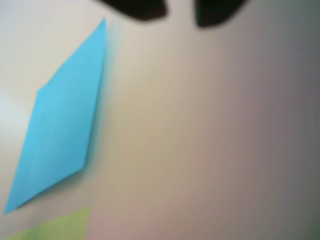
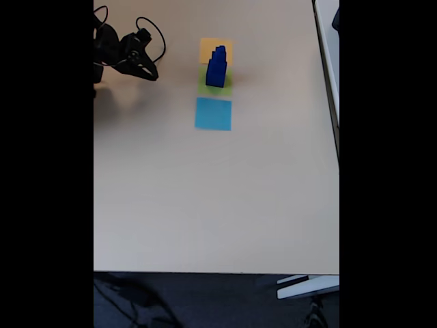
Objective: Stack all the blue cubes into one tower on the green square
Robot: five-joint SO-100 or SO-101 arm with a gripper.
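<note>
We start at the hand, which in the fixed view hangs near the top-left corner of the counter, well apart from everything the task concerns; its two fingers stand spread with nothing between them, and the wrist view agrees, showing two dark fingertips at the top edge with bare counter in the gap. Below them in the wrist view lies the light-blue square, skewed by the angle and blurred, with a corner of the green square at the bottom edge. Moving outward in the fixed view, the blue cubes stand one upon another as a tower on the green square, stepping narrower toward the top, with the orange square just behind and the light-blue square just in front. The picture is too small for us to count the cubes with certainty or to judge how squarely each sits, but we see no loose blue cube elsewhere on the counter. We judge the stacking to be finished and the arm at or near its rest pose. If so, the next move calls for little: keep the empty hand clear of the tower and let the arm settle.
</note>
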